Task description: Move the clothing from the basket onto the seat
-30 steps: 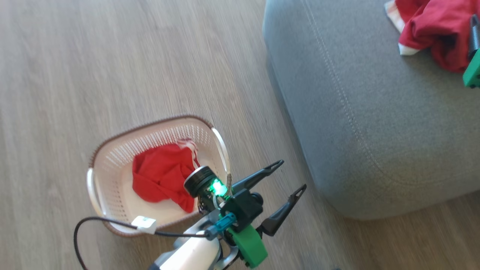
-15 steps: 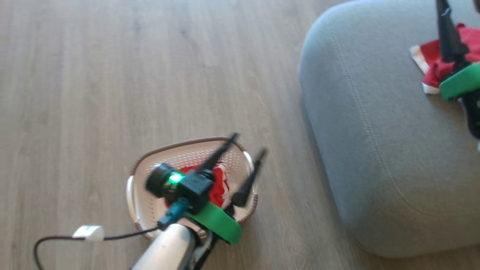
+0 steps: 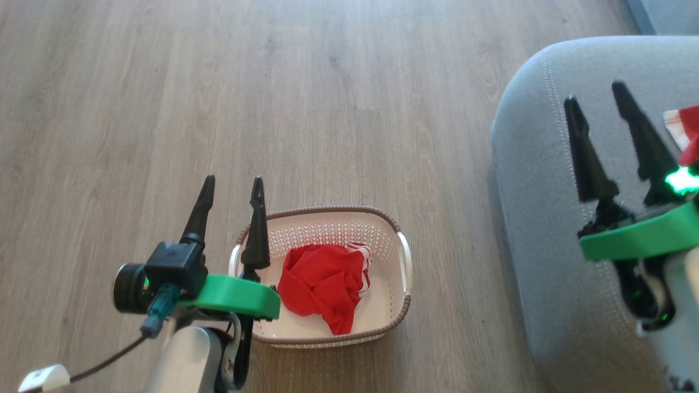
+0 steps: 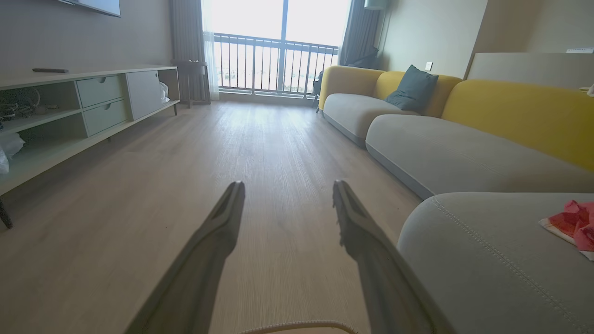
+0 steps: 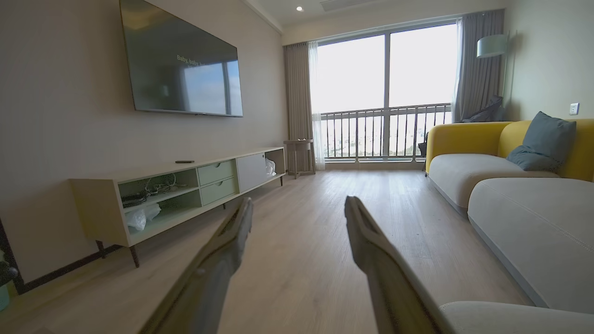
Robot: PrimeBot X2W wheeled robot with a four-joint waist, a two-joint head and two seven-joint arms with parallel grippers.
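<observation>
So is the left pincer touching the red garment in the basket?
Apart. In the head view, white basket wall shows between the left pincer and the red garment; the left wrist view shows it open and empty above the floor.

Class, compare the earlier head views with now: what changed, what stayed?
The view turned. Left gripper swung across the basket, from beside the seat to the far side; right gripper drew back off the seat garment. Both stayed open, empty; basket garment stayed put.
</observation>
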